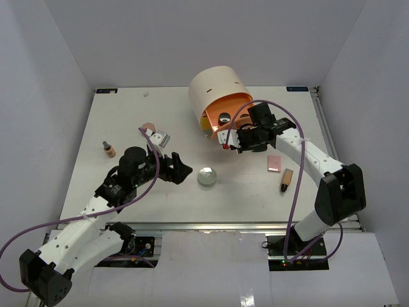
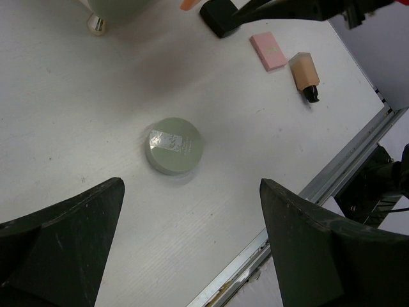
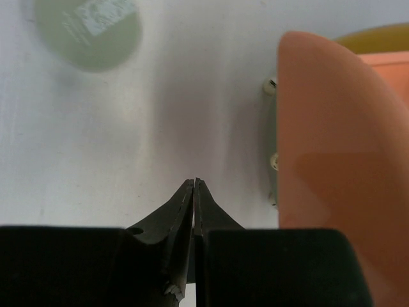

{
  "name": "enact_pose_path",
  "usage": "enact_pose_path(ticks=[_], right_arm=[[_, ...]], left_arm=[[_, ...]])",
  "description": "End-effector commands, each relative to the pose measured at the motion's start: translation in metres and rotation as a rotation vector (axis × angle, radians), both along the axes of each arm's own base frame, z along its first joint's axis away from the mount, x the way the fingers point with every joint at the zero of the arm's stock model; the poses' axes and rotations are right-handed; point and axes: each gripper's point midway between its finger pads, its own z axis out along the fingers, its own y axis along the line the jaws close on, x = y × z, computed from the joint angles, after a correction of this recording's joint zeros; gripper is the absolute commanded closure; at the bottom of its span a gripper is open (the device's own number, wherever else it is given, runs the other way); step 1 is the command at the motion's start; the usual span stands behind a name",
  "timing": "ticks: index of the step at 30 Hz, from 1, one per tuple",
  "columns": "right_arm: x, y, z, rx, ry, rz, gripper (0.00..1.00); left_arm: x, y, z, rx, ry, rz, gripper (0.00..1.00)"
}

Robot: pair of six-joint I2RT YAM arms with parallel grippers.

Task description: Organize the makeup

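A silver-white round compact (image 1: 206,176) lies on the table just right of my left gripper (image 1: 181,170), which is open and empty. In the left wrist view the compact (image 2: 174,145) lies ahead of the wide-open left gripper (image 2: 192,184). My right gripper (image 1: 230,142) is shut and empty, low beside the open orange drawer (image 1: 220,128). In the right wrist view the right gripper (image 3: 195,183) has its tips pressed together, with the compact (image 3: 86,32) far off at top left. A pink flat palette (image 1: 275,162) and a tan tube (image 1: 286,180) lie right of centre. A black round jar (image 1: 224,119) sits in the drawer.
The cream drum (image 1: 217,93) stands at the back centre, with its orange drawer (image 3: 339,166) and a yellow one (image 3: 377,38) close to my right fingers. Another tan tube (image 1: 109,149) and a pink disc (image 1: 147,126) lie at the left. The table's front rail (image 2: 332,173) is near.
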Motion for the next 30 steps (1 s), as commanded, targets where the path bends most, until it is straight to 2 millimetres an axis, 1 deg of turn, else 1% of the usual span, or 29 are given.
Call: enact_pose_path(ticks=[1, 5, 9, 10, 13, 14, 16, 19, 22, 25, 28, 30], right_arm=[[0.064, 0.008, 0.044, 0.056, -0.231, -0.185, 0.89], [0.089, 0.018, 0.07, 0.091, -0.309, -0.254, 0.87], [0.1, 0.03, 0.078, 0.107, -0.328, -0.266, 0.84], [0.102, 0.033, 0.081, 0.114, -0.333, -0.27, 0.81], [0.111, 0.041, 0.078, 0.127, -0.343, -0.299, 0.78], [0.115, 0.045, 0.077, 0.132, -0.35, -0.305, 0.75], [0.123, 0.046, 0.078, 0.143, -0.357, -0.342, 0.73], [0.13, 0.049, 0.078, 0.163, -0.356, -0.383, 0.67], [0.128, 0.052, 0.08, 0.184, -0.344, -0.38, 0.61], [0.122, 0.05, 0.087, 0.209, -0.341, -0.383, 0.59], [0.112, 0.05, 0.091, 0.249, -0.309, -0.388, 0.56], [0.1, 0.053, 0.09, 0.279, -0.264, -0.376, 0.53]], left_arm=[[0.001, 0.001, 0.005, -0.011, -0.026, 0.006, 0.02], [0.001, 0.001, 0.005, -0.009, -0.025, 0.003, 0.02], [0.0, 0.001, 0.005, -0.009, -0.024, 0.005, 0.02], [0.001, 0.001, 0.005, -0.009, -0.024, 0.006, 0.02], [0.001, 0.001, 0.003, -0.006, -0.02, 0.006, 0.02], [0.001, 0.001, 0.002, -0.003, -0.017, 0.006, 0.02], [0.002, 0.001, 0.001, 0.0, -0.015, 0.008, 0.02], [0.003, 0.002, 0.001, 0.003, -0.014, 0.014, 0.02], [0.003, 0.002, 0.0, 0.005, -0.012, 0.016, 0.02], [0.003, 0.002, 0.001, 0.004, -0.017, 0.017, 0.02], [0.003, 0.003, 0.003, 0.002, -0.022, 0.02, 0.02], [0.003, 0.003, 0.003, 0.002, -0.023, 0.021, 0.02]])
